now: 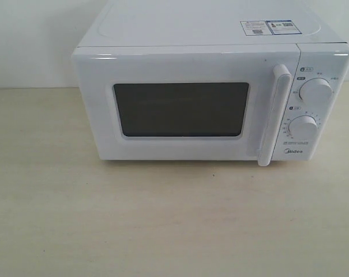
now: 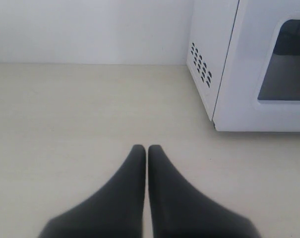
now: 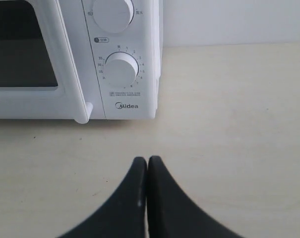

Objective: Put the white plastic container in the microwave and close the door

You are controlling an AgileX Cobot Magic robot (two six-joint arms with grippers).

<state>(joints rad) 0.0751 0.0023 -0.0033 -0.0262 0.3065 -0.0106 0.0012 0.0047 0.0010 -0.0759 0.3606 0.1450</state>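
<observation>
right claw [image 3: 148, 161] pinched empty; microwave [image 1: 180, 26] door [image 1: 186, 66] closed.

Microwave [image 1: 211, 86] on table [image 1: 162, 225], toward 12 o'clock; handle [image 1: 276, 115] at 3 o'clock of door [image 1: 183, 108], dials [image 1: 316, 91] at 3 o'clock of handle.

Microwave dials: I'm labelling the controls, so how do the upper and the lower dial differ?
The upper dial sits above the lower dial on the microwave panel. The lower dial is ringed by a scale of numbers; the upper dial has only a few sparse labels. The right wrist view shows the lower dial whole, the upper dial cut off. Both are round, white and alike in size.
</observation>
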